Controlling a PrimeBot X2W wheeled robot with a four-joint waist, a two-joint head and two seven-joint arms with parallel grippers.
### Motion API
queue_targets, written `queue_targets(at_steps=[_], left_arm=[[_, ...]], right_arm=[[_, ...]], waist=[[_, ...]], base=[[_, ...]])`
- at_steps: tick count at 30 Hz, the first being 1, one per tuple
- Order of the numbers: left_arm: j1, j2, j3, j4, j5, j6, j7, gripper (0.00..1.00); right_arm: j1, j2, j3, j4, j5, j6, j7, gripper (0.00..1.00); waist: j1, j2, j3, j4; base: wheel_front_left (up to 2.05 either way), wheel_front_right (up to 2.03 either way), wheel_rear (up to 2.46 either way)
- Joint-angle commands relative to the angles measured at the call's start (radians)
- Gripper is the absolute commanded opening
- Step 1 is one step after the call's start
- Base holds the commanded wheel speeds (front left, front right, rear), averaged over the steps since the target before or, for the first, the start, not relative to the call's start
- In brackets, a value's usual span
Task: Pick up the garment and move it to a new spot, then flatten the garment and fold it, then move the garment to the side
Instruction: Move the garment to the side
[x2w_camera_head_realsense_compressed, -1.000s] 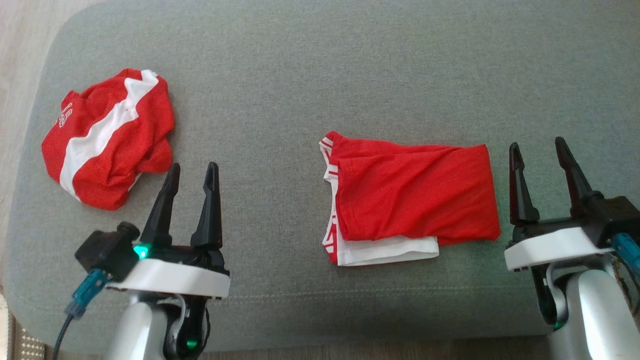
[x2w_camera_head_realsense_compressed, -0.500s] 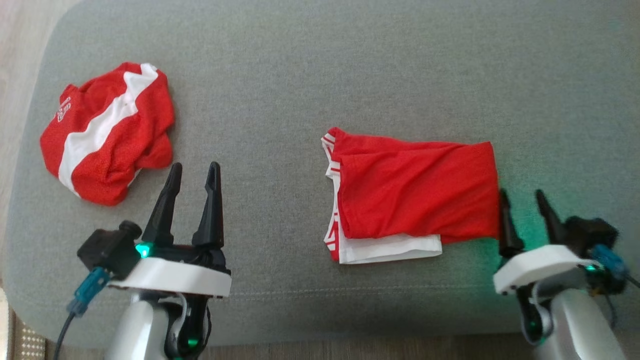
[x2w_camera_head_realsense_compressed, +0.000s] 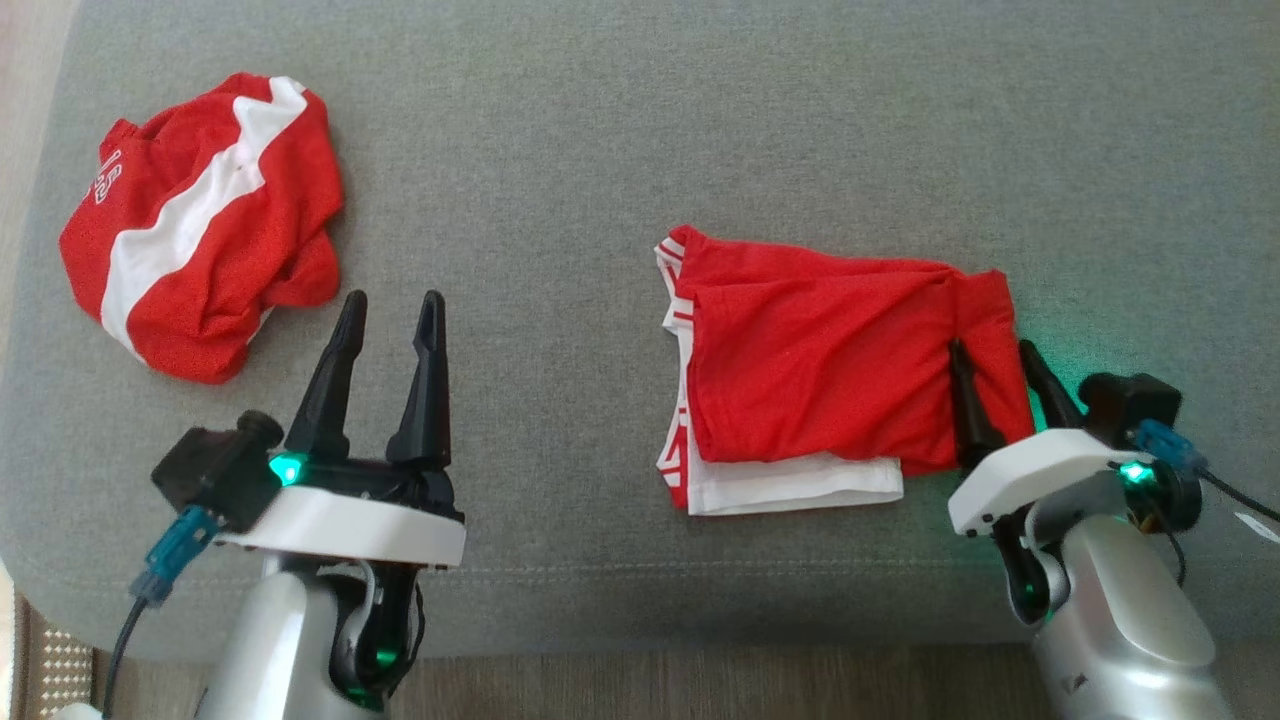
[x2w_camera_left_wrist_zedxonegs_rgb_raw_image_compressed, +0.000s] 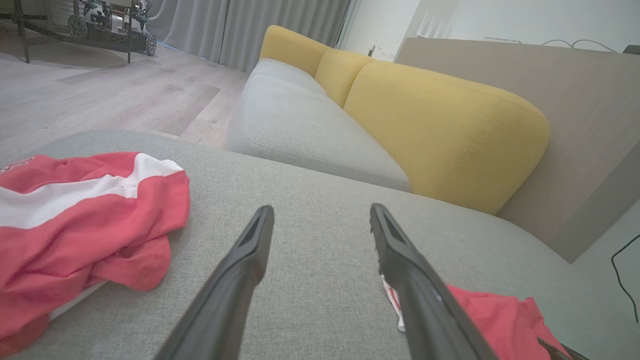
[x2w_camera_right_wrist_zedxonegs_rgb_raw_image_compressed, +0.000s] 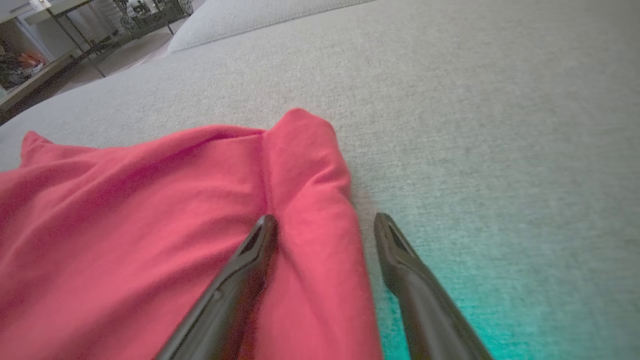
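My right fingers (x2w_camera_head_realsense_compressed: 967, 400) are standing apart and straddling the right edge of the folded red garment (x2w_camera_head_realsense_compressed: 820, 370), one finger lying on the cloth and the other touching the gray cushion (x2w_camera_head_realsense_compressed: 600, 150) just beside it, clamping nothing. My left fingers (x2w_camera_head_realsense_compressed: 428, 380) are hovering apart and empty over the cushion, between that garment and a crumpled red-and-white shirt (x2w_camera_head_realsense_compressed: 200, 230) lying at the far left.

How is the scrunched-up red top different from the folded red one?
The crumpled garment is a bunched heap; the folded garment lies flat in a neat rectangle. The crumpled garment shows a white stripe; the folded garment is plain red on top, white peeking underneath. The right gripper straddles the folded garment's edge; the crumpled garment lies untouched. Both are red and white, on the gray cushion.
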Motion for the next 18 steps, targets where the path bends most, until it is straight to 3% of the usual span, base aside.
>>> queue_targets(at_steps=[1, 2, 3, 10, 18], left_arm=[[-0.033, 0.007, 0.023, -0.031, 0.010, -0.004, -0.012, 1.00], [-0.035, 0.007, 0.023, -0.030, 0.010, -0.004, -0.012, 1.00], [-0.037, 0.007, 0.023, -0.030, 0.011, -0.004, -0.012, 1.00], [-0.046, 0.007, 0.030, -0.029, 0.019, -0.006, -0.012, 1.00], [-0.067, 0.007, 0.040, -0.038, 0.035, -0.016, -0.012, 1.00]], right_arm=[[-0.026, -0.001, 0.042, -0.002, 0.003, 0.000, -0.006, 0.96], [-0.032, -0.004, 0.053, 0.013, 0.005, 0.000, -0.006, 0.23], [-0.039, -0.008, 0.061, 0.021, 0.003, 0.000, -0.006, 0.00], [-0.062, -0.036, 0.076, -0.022, -0.057, 0.000, -0.006, 0.00], [-0.153, -0.099, 0.187, -0.134, -0.156, 0.000, -0.006, 0.00]], waist=[[0.0000, 0.0000, 0.003, 0.002], [0.0000, 0.0000, 0.005, 0.003], [0.0000, 0.0000, 0.006, 0.002], [0.0000, 0.0000, 0.011, -0.012], [0.0000, 0.0000, 0.036, -0.076]], base=[[0.00, 0.00, 0.00], [0.00, 0.00, 0.00], [0.00, 0.00, 0.00], [0.00, 0.00, 0.00], [0.00, 0.00, 0.00]])
